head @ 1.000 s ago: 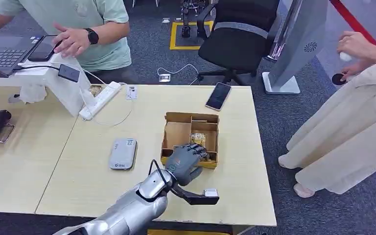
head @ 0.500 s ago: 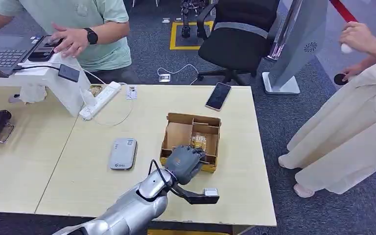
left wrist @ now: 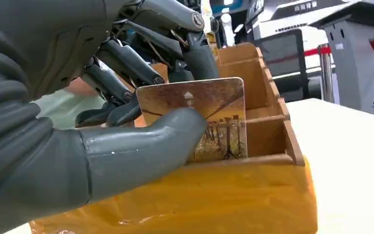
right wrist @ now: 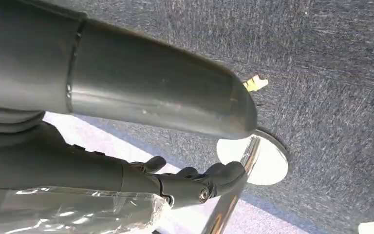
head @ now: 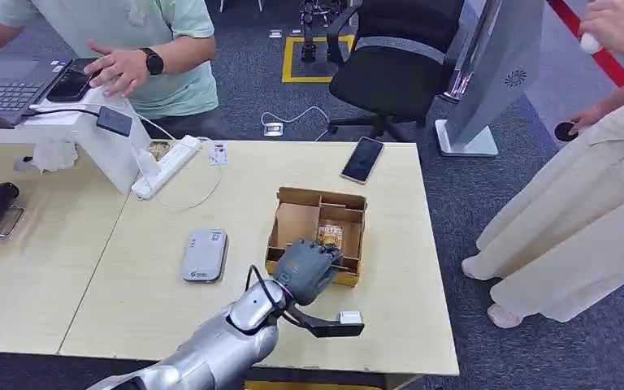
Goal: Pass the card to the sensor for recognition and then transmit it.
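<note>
Card (left wrist: 209, 122): standing on edge in a compartment at the near side of the cardboard box (head: 296, 221), its lower part below the box wall, its printed face showing in the left wrist view.

Left hand (head: 309, 268): reaching over the near edge of the box; thumb (left wrist: 146, 146) pressing on one face of the card while the darker fingers (left wrist: 126, 63) are curling behind the other face, so the hand is pinching the card between them.

Right hand (right wrist: 195, 183): hanging by the robot's side over the carpet, fingers open.

Box: sitting on the pale wooden table (head: 89, 301), to the right of the grey sensor (head: 204, 255), which is lying flat and well apart from the box.

Step in hand: seemingly the pick-up, the card being gripped but not yet lifted out of its slot.

Next move: likely calling for a straight lift clear of the box wall, then a carry leftwards to hold the card flat over the sensor; the pinch looks shallow, so a slip or a snag on the divider is the risk.

Around: a person in a green shirt (head: 171, 49) working at the far side of the table; a phone (head: 362, 159) lying near the far edge; another person (head: 585, 203) standing to the right.
</note>
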